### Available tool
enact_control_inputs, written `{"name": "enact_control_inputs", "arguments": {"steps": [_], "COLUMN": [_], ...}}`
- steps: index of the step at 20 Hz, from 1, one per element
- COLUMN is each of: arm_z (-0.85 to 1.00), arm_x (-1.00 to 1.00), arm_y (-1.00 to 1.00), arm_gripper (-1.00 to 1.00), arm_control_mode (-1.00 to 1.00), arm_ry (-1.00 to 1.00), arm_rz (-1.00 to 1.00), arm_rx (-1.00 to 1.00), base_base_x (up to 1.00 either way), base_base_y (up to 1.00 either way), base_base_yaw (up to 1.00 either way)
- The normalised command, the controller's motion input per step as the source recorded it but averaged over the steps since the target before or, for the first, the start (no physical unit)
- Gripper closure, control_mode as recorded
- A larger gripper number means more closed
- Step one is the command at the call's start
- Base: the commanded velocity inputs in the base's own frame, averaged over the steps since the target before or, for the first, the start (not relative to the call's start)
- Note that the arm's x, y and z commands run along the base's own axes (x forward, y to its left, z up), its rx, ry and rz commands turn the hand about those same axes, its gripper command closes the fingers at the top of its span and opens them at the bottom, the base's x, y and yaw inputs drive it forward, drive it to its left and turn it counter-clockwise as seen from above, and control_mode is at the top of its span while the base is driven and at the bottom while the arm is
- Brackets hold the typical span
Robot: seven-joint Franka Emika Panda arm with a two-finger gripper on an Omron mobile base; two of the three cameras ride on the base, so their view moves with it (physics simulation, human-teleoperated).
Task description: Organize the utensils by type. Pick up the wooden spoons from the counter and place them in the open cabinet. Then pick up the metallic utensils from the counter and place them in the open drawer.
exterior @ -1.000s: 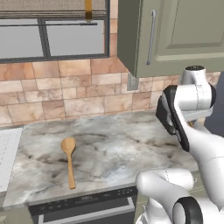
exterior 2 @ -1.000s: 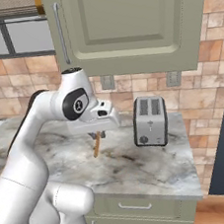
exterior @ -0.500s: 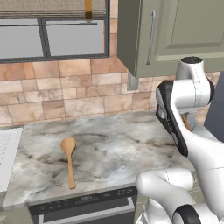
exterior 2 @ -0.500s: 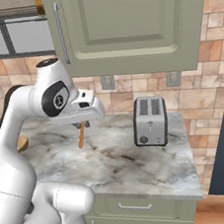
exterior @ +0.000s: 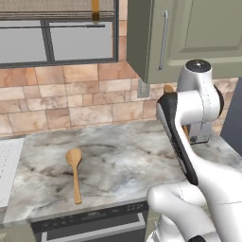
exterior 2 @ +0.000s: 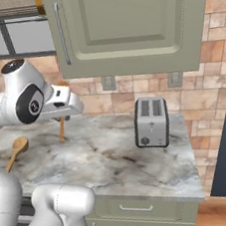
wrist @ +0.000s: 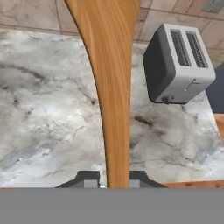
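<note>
Claw [wrist: 113, 179] clenched on slim wooden spoon [wrist: 109, 87], raised above counter [wrist: 48, 113], toaster [wrist: 177, 63] beyond

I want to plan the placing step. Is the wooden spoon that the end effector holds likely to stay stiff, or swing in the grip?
The wooden spoon looks like solid wood, so probably stiff. It is gripped near the middle, so its wide free end may pivot if bumped. It looks light.

Silver toaster [exterior 2: 151, 122] (two slots) below cabinet.
</note>
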Motion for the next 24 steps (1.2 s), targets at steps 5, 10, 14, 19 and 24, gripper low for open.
{"name": "enact_control_inputs", "arguments": {"steps": [5, 10, 14, 19, 24], "arm_z": [0.17, 0.00, 0.00, 0.05, 0.00], "arm_x": [-0.15, -0.37, -0.12, 0.00, 0.00], "arm_y": [0.26, 0.00, 0.00, 0.00, 0.00], "arm_gripper": [1.00, 1.00, 1.00, 1.00, 1.00], "arm_control_mode": [-1.00, -1.00, -1.00, -1.00, -1.00], "arm_ry": [-0.17, -0.16, -0.01, 0.05, 0.06], "arm_rz": [0.00, 0.00, 0.05, 0.13, 0.10], "arm_rx": [0.00, 0.02, 0.05, 0.08, 0.01], "base_base_x": [0.00, 0.00, 0.00, 0.00, 0.00], "base_base_y": [0.00, 0.00, 0.00, 0.00, 0.00], "base_base_yaw": [0.00, 0.00, 0.00, 0.00, 0.00]}}
